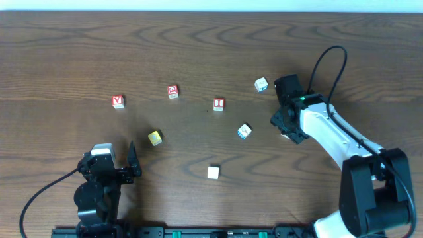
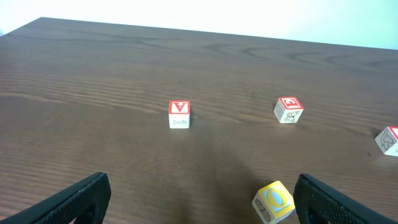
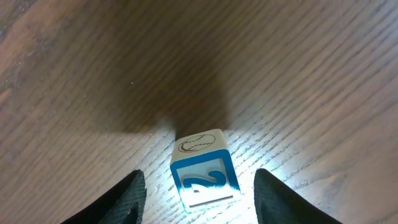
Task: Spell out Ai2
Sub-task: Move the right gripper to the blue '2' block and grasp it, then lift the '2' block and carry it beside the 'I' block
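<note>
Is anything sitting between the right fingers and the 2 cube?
Nothing visible. The 2 cube sits on the table between the right fingers, with an open gap on each side.

- Right arm (image 1: 330, 132): white shell, black joints, bulky black base at the desk's (image 1: 66, 53) near edge.
- A black looped cable (image 1: 336, 47) runs from its wrist, beside a small green light (image 1: 303, 99).
- Left arm (image 1: 99, 188): all black, with a pale grey cap (image 1: 102, 151) on top.
- A thin cable (image 1: 39, 192), black, trails toward the desk's near edge.
- Left end effector fingers (image 2: 68, 200) are matte black slabs; right end effector fingers (image 3: 121, 199) are black and rounded.
</note>
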